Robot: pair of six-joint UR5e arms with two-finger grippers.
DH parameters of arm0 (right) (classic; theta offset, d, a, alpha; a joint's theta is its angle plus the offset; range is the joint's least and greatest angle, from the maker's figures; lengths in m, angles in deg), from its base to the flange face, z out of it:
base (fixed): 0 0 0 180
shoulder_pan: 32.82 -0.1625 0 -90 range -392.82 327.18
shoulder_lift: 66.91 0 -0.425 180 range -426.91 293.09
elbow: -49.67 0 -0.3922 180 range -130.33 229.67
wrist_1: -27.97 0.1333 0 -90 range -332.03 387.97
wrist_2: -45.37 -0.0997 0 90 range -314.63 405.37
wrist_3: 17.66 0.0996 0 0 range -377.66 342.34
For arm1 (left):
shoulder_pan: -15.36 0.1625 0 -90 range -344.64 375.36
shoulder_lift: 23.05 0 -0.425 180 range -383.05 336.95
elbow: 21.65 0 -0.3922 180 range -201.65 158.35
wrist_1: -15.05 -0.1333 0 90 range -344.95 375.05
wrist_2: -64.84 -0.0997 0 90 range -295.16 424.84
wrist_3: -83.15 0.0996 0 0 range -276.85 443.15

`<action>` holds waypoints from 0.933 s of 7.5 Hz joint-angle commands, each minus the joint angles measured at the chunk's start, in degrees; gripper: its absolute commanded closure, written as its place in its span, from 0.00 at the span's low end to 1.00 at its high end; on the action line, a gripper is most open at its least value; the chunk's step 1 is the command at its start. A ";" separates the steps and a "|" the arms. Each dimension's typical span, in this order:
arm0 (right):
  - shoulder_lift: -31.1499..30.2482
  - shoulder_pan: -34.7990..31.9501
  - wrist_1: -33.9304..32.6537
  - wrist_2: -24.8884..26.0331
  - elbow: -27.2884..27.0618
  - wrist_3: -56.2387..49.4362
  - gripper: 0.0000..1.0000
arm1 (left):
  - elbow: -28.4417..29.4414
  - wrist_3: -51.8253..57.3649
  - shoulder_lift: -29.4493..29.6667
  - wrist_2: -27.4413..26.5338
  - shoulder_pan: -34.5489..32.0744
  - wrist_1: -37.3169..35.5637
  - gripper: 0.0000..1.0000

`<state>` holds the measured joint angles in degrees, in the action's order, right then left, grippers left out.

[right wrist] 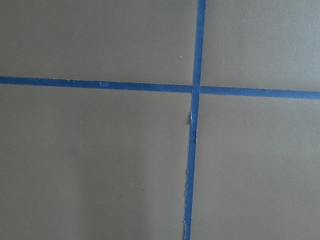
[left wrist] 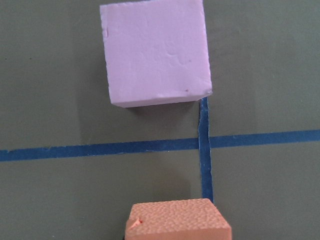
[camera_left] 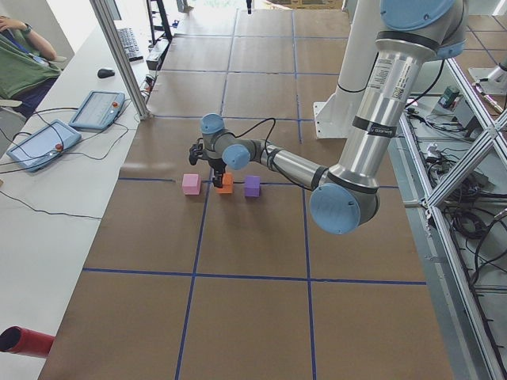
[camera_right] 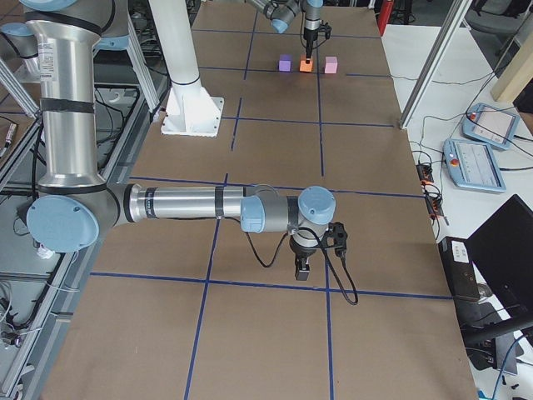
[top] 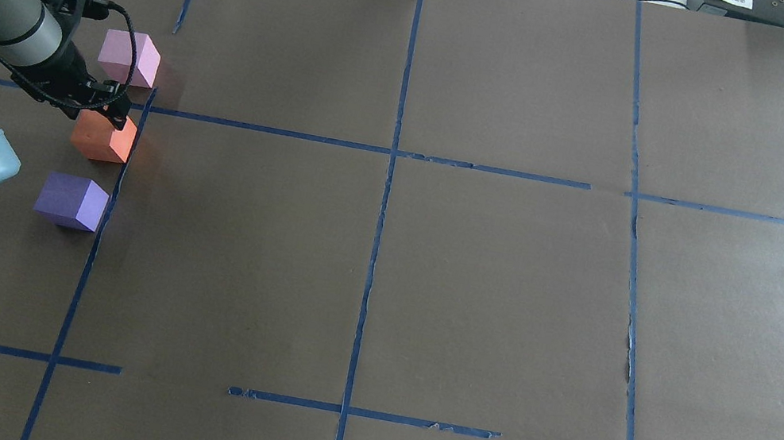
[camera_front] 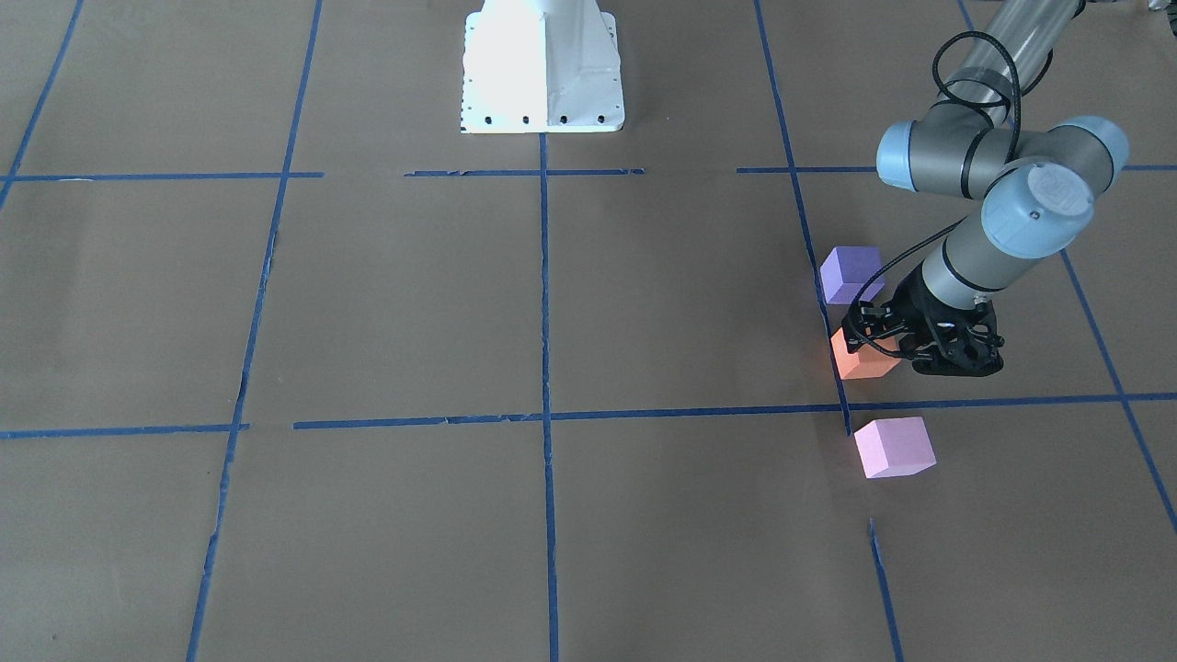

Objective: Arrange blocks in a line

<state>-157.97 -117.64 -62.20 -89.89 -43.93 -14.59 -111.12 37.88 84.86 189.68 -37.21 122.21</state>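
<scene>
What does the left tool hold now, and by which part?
It cannot be told. The left tool is down over the top of the orange block, but no view shows whether it clamps the block's sides.

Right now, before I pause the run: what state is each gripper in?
Left gripper: at the orange block; whether the fingers grip it cannot be told.
Right gripper: empty; whether it is open cannot be told.

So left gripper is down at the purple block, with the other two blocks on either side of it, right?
Not quite: it's at the orange block, not the purple one. The overhead exterior view shows the left gripper down at orange, with the pink block and purple block on either side of it.
</scene>
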 commanded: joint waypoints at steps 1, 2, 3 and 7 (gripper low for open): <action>0.00 0.00 -0.08 0.00 0.00 0.00 0.00 | 0.00 0.01 0.02 0.05 0.02 -0.02 0.00; 0.00 0.00 0.00 0.00 0.00 0.00 0.00 | -0.70 -0.08 -0.06 -0.04 0.02 -0.46 0.00; 0.00 0.00 0.00 0.00 0.00 0.00 0.00 | -3.84 0.09 0.11 -0.12 -0.07 -4.03 0.00; 0.00 0.00 0.00 0.00 0.00 0.00 0.00 | -12.04 21.63 -2.78 -0.13 -16.44 -11.79 0.00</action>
<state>-157.97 -117.64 -62.20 -89.89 -43.93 -14.55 -121.92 49.98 83.36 189.36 -46.66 112.05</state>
